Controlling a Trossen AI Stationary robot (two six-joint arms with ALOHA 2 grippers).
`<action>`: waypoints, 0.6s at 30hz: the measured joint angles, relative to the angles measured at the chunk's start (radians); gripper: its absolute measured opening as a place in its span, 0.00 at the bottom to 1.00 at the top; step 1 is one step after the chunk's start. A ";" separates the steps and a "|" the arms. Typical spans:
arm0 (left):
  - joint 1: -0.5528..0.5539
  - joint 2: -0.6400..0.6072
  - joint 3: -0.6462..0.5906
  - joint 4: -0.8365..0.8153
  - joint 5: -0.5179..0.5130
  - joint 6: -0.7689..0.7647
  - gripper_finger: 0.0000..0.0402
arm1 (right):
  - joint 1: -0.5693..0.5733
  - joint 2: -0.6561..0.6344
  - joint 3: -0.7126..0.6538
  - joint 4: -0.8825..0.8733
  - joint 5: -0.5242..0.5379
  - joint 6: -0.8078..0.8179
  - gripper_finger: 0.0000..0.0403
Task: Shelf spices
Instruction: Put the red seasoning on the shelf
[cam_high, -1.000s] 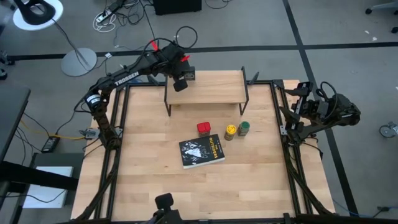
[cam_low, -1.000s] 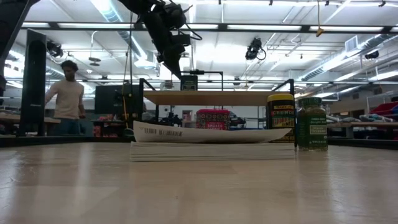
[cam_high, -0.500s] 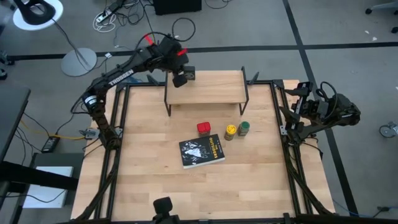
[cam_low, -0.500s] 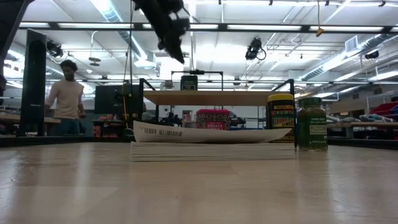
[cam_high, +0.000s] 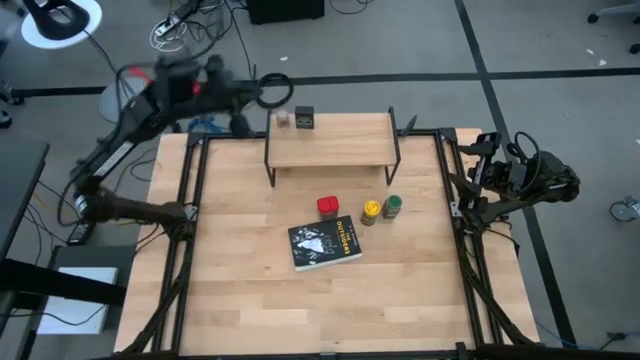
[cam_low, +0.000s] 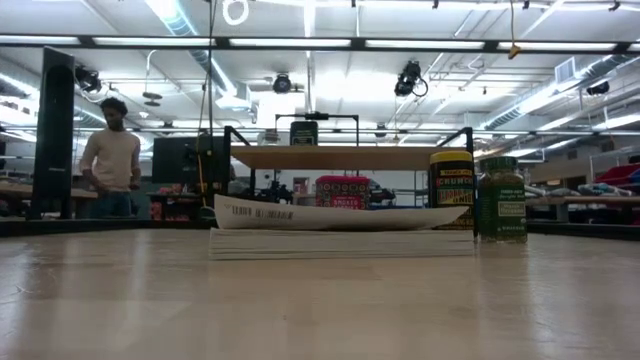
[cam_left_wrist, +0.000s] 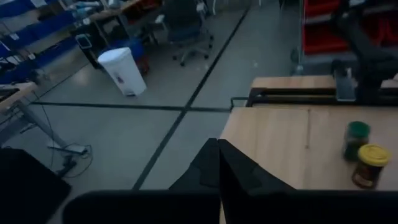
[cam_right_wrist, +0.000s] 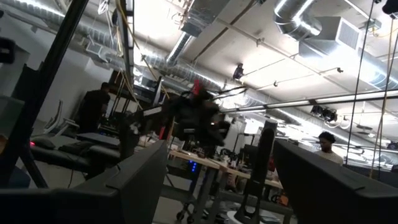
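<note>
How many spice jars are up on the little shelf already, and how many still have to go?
Two are done: the pale little jar and the dark tin stand on the shelf. Nothing is being carried now; the left gripper is off the table's far left corner, the right gripper waits at the right edge. Three remain on the table: red tin, yellow-topped jar, green-topped jar.

Shelf (cam_high: 335, 140) stands at the table's (cam_high: 240, 290) far edge, centred. On its left end sit the pale little jar (cam_high: 283, 119) and, just right of it, the dark tin (cam_high: 304, 119). In front of the shelf, on the tabletop: red tin (cam_high: 327, 206), then yellow-topped jar (cam_high: 370, 211), then green-topped jar (cam_high: 392, 207), left to right, the two jars nearly touching. The book (cam_high: 324, 243) lies just in front of the red tin. Left arm is off the table's far-left corner; right arm is beyond the right edge.
</note>
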 joint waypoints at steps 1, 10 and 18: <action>0.000 -0.055 -0.071 0.045 0.001 -0.018 0.00 | 0.000 0.000 0.000 0.001 0.000 0.000 0.73; -0.056 -0.372 -0.841 0.645 0.109 -0.277 0.00 | 0.000 0.079 0.004 0.109 0.143 -0.006 0.73; -0.173 -0.292 -1.158 1.188 0.106 -0.346 0.00 | -0.001 0.341 0.082 0.092 0.297 0.064 0.73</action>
